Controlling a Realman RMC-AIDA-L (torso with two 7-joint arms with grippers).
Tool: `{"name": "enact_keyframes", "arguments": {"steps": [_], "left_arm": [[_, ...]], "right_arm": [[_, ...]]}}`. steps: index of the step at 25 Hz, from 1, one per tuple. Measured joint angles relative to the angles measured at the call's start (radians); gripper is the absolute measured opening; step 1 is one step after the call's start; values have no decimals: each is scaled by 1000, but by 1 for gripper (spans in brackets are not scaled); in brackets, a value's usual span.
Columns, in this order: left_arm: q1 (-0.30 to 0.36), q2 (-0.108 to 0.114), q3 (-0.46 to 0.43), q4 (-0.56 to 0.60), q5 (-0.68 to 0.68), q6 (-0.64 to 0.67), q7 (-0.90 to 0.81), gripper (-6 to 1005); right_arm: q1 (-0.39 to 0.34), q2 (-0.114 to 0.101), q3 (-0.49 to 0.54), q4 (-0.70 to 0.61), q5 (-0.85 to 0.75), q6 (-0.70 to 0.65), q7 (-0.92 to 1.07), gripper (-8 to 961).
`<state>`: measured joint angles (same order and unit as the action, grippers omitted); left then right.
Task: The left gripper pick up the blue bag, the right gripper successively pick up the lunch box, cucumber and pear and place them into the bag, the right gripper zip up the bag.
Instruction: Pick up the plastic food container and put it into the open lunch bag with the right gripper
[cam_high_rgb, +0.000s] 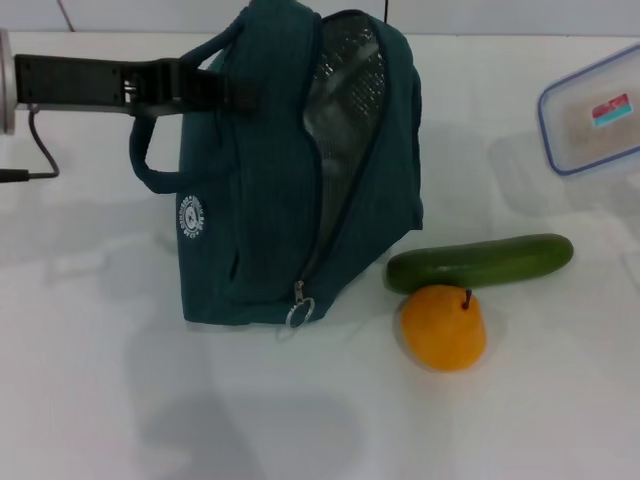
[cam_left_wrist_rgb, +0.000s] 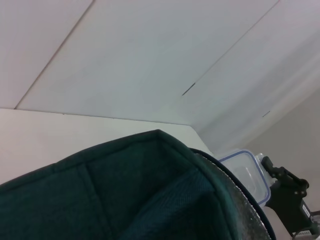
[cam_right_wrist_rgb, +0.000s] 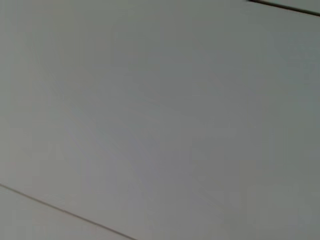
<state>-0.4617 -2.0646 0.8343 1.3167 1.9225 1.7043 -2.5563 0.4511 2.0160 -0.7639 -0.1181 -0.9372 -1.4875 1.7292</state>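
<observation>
Gripping blue bag (cam_high_rgb: 290, 190) top | left hand (cam_high_rgb: 215, 88) clenched | bag upright, open

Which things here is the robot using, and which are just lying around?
For the job:
- dark blue-green fabric bag, unzipped, held by the left hand
- clear plastic lunch box with a blue rim
- long green cucumber
- round orange-yellow pear

Just lying about:
- nothing, only the white table
</observation>
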Motion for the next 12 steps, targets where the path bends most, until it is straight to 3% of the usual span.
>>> {"name": "enact_keyframes", "arguments": {"steps": [6,12], "left_arm": [[-4,0,2,-7,6,0,4,49],[-8,0,3,-8,7,0,6,49]], "right_arm": [[8,6,0,3,27,-37,67,97],[81,11,-3,73,96,-110,109,97]]}}
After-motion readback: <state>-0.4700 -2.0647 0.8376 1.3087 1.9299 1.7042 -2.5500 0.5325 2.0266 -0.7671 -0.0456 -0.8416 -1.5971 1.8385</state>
